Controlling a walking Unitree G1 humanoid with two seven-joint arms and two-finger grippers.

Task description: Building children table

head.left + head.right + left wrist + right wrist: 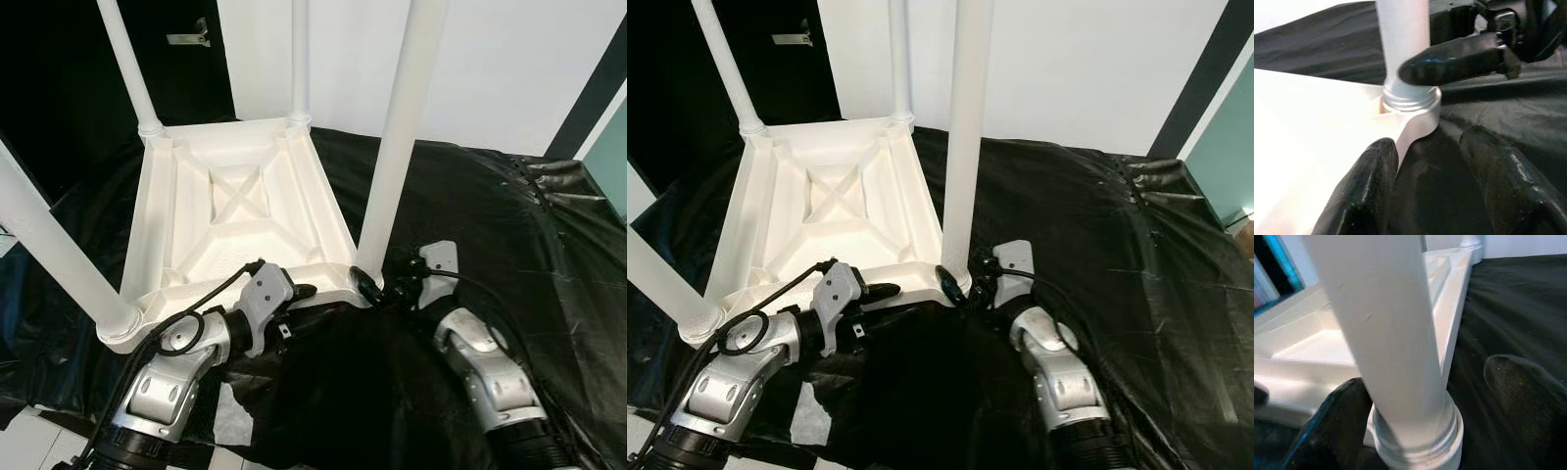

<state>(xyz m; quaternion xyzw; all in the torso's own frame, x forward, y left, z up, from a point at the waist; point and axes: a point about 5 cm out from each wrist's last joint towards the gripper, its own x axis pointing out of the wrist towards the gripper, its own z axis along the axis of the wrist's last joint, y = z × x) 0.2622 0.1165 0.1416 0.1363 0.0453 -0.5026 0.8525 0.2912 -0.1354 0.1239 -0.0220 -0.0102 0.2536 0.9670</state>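
Note:
A white children's table [157, 211] lies upside down on a black sheet, with its white legs standing upward. The near right leg [397, 137] is seated in its corner socket [1411, 105]. My right gripper [377, 289] is open at the base of this leg: one finger [1337, 416] lies against it and the other finger [1528, 396] stands off to the side. My left gripper [294, 297] is open at the table's near edge, close to the same corner, with one finger [1369, 181] against the white rim.
The black sheet [490, 225] is wrinkled and spreads wide to the right. A near left leg [59, 255] leans out over the sheet's left edge. Behind stand a white wall [490, 69] and a black door [59, 88]. Pale floor [39, 441] shows at lower left.

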